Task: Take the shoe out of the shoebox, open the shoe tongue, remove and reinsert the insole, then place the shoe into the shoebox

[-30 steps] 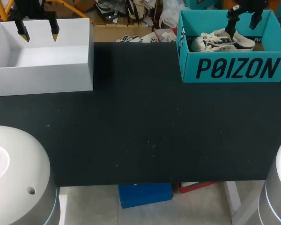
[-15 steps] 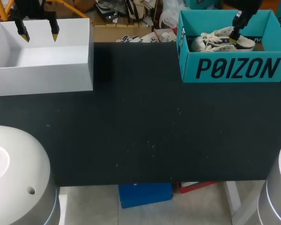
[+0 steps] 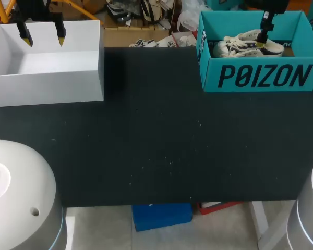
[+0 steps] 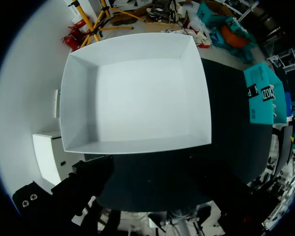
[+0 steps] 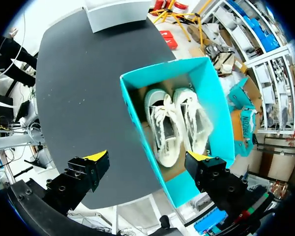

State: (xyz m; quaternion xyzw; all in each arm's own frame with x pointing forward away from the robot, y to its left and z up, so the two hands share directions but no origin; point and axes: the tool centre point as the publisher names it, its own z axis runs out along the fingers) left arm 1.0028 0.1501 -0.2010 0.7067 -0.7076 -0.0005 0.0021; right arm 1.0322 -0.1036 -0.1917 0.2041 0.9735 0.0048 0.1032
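My right tool (image 5: 146, 156) hangs released over the shoebox (image 5: 129, 105). Its yellow-tipped fingers (image 5: 96, 156) are spread wide and grasp nothing. In the right wrist view I look down between them into the teal box, where the shoes (image 5: 163, 128) lie side by side, laces up, along the box's length. One finger shows over the dark surface (image 5: 78, 88) beside the box's long wall, the other over the box's opposite side. Neither finger touches a shoe in that view.

From the head view the right tool (image 3: 262, 34) comes down from the far right corner. Its tip is well above the white shoes (image 3: 245, 46), higher than the rim of the shoebox (image 3: 261, 75). The tip does not touch them. The shoebox stands at the far right of the surface (image 3: 156, 146), its printed long wall facing me.

My left tool (image 3: 43, 38) hangs over the white box (image 3: 47, 83) at the far left. It is also released, its two yellow tips apart and holding nothing. The left wrist view looks straight down into the white box (image 4: 78, 98). The shoebox (image 4: 263, 93) is well apart from it, across the surface (image 4: 226, 132). That tool's yellow tips do not show in its own view.
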